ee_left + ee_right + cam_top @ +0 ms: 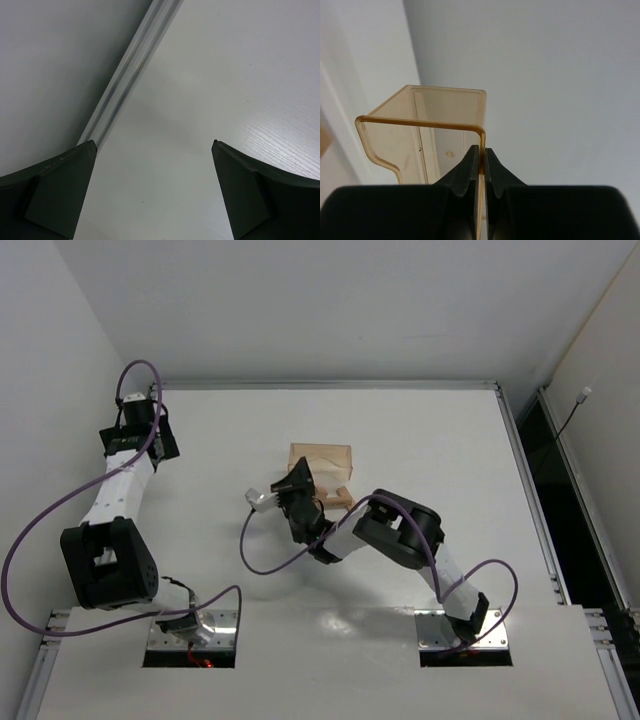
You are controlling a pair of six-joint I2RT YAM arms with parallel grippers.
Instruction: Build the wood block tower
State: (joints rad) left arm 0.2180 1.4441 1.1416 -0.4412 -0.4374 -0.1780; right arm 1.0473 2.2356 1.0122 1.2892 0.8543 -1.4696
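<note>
My right gripper (482, 150) is shut on the thin side wall of a clear amber plastic bin (427, 132), which looks tipped up and empty inside. In the top view this bin (322, 462) is at the table's middle, with the right gripper (303, 483) at its near left side. A bit of light-tan wood (342, 497) shows at the bin's near edge; single blocks can be made out and no stack shows. My left gripper (152, 145) is open and empty, over bare table at the far left corner (135, 410).
An aluminium rail (127, 75) runs along the table's left edge, just beyond the left fingers, with the grey wall behind it. Purple cables (270, 565) loop off both arms. A dark gap lies beyond the table's right edge (535, 500).
</note>
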